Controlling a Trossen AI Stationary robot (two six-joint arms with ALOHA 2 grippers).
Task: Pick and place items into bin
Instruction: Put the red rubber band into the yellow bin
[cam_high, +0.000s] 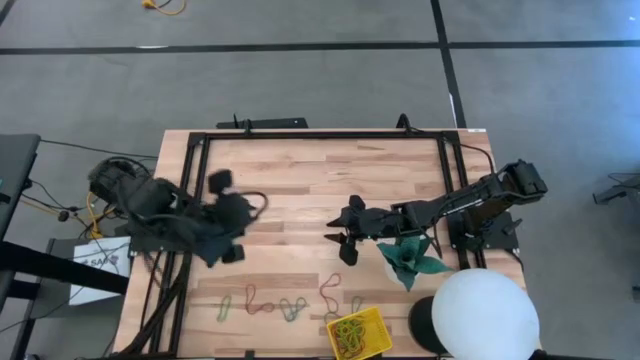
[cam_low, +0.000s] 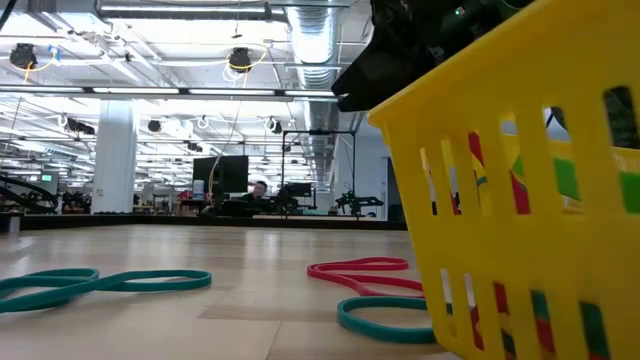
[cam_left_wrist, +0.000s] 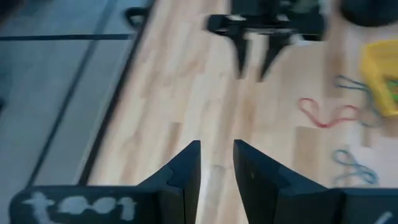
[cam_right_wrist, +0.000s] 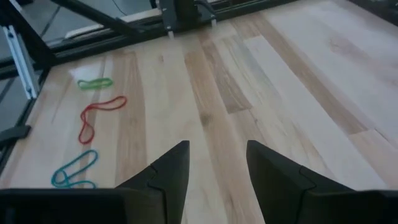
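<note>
Because the loops are thin, floppy bands lying flat on the table (cam_high: 300, 180), we judge them light and limp, with nothing stiff to grab: each will sag and may slip or snag a neighbour when lifted. Several remain loose along the near edge: a green loop (cam_high: 225, 308), a red loop (cam_high: 257, 299), a teal loop (cam_high: 292, 309) and another red loop (cam_high: 329, 292) just beside the bin (cam_high: 381, 330), with one more teal band touching its side in the low view. The small yellow bin already holds a heap of bands and sits next to the big white sphere (cam_high: 487, 318).

Our right gripper (cam_high: 338, 239) hangs over the middle of the table, near the teal paper star (cam_high: 410, 255), its fingers spread and empty. Our left gripper (cam_high: 228, 215) is moving quickly over the left part of the table, also parted a little and carrying nothing.

We think the best hold is across a single strand where a band crosses or narrows, fingertips pressed right down on the wood so the rubber gets pinched, not pushed along. The red loop nearest the bin looks easiest, though its closeness to the bin wall could crowd the fingers.
</note>
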